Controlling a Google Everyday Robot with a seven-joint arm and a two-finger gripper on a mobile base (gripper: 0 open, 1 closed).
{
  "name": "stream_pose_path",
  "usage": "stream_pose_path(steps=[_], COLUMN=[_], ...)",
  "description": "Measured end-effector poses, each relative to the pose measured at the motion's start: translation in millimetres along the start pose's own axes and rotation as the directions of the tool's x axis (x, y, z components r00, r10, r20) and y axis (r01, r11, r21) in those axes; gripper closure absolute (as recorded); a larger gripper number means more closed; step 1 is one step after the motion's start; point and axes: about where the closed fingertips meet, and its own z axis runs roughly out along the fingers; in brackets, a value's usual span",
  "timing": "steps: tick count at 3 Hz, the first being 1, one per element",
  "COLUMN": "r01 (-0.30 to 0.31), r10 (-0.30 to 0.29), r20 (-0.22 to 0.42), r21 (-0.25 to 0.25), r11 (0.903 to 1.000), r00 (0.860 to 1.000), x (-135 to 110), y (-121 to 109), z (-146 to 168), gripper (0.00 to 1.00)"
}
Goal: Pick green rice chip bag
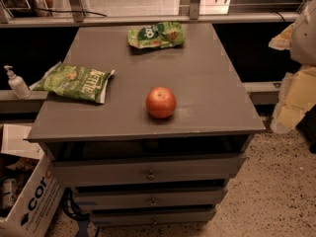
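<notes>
The green rice chip bag [156,35] is small, crinkled and bright green, with a dark round logo and chip pictures. It lies flat at the far middle of the grey cabinet top [207,83]. My gripper [292,100] shows as pale, cream-coloured parts at the right edge of the camera view. It is off the cabinet's right side, lower than the top's far edge and well away from the bag. It holds nothing that I can see.
A larger pale green "KETTLE" bag [76,82] lies at the left edge of the top. A red-orange apple [161,102] sits near the front middle. A sanitizer pump bottle [16,82] stands on a ledge to the left. A cardboard box [29,201] is on the floor at lower left. A rail [148,19] runs behind the cabinet.
</notes>
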Motion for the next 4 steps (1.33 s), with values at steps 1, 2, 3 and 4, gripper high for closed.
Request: stream_pose_path(steps=[1,2,3,4], r01=[0.008,0.009,0.016,0.031], r10=[-0.008,-0.009,-0.019,-0.048], r20=[0.007,0.007,0.052,0.136], r21=[0.014,0.015,0.058,0.129], r11=[0.9999,0.9999,0.9982,0.9911], r00=[1.0,1.0,0.998,0.99], x=[-1,-2,-9,-28], y=[-2,-2,-28,-85], z=[0,0,19,56], gripper=[0.0,0.0,0.0,0.0])
